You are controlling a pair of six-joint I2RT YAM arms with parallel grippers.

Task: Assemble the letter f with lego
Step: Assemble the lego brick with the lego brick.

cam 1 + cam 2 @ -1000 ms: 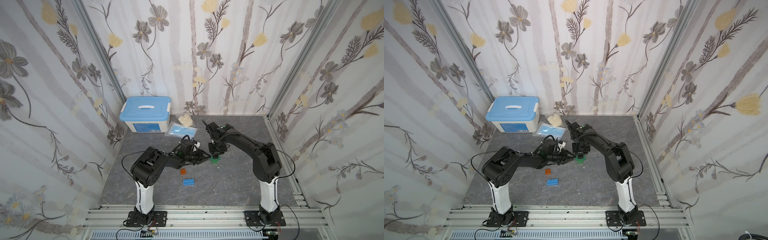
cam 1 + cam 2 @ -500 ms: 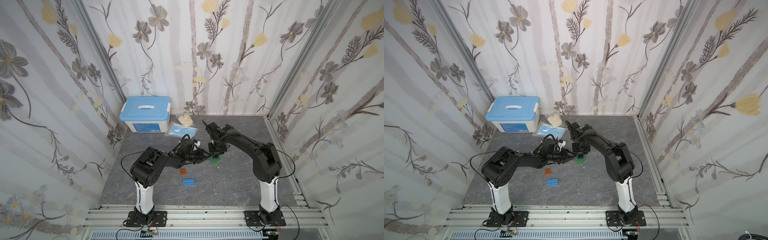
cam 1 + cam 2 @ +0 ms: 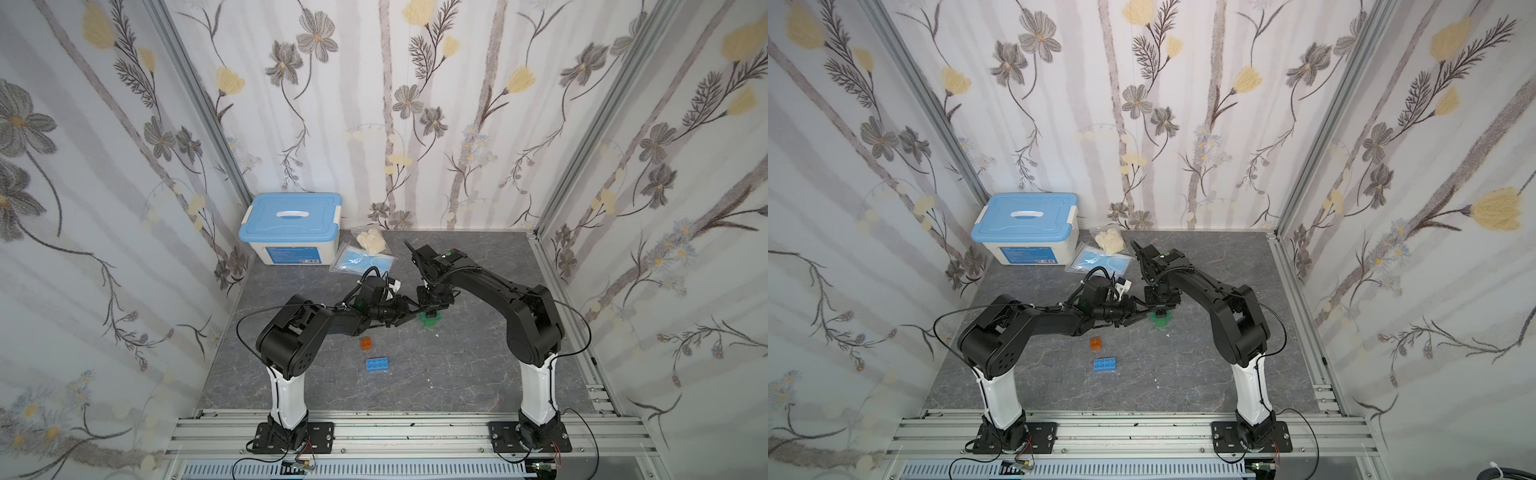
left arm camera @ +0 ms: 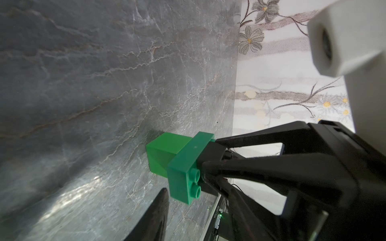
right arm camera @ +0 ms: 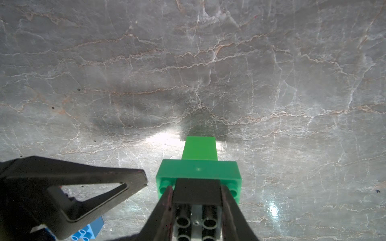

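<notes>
— Start from the left. What lies loose?
— Past the blue-lidded box (image 3: 291, 216) in the back corner, two pieces of lego lie on the table (image 3: 457, 374). They are the orange brick (image 3: 366, 343) and, just nearer the arm bases, the blue brick (image 3: 377, 364). Neither is joined to anything.
— And the left gripper (image 3: 415, 312)?
— Its fingers (image 5: 135, 177) are released and hold nothing. The one that shows in the right wrist view stands just beside the wide green brick (image 5: 198, 170), not touching it.
— So where is the letter f?
— Only its foot exists, near the middle of the table. A green stem (image 5: 199, 148) stands upright with the wide green brick across its top. The black brick (image 4: 215, 151) sits on that brick's middle studs, leaving green studs bare on either side.
— Right gripper (image 5: 196, 187)?
— Clenched on the black brick from above.
— Which step, then?
— I judge the black brick is being pressed home. Whether it is fully seated I cannot tell. Roughly half the build remains.
— Next?
— The right fingers should open and lift straight up, so the narrow stem doesn't topple. The left could steady it. Then the orange brick wants fetching, and the blue bar goes on last.
</notes>
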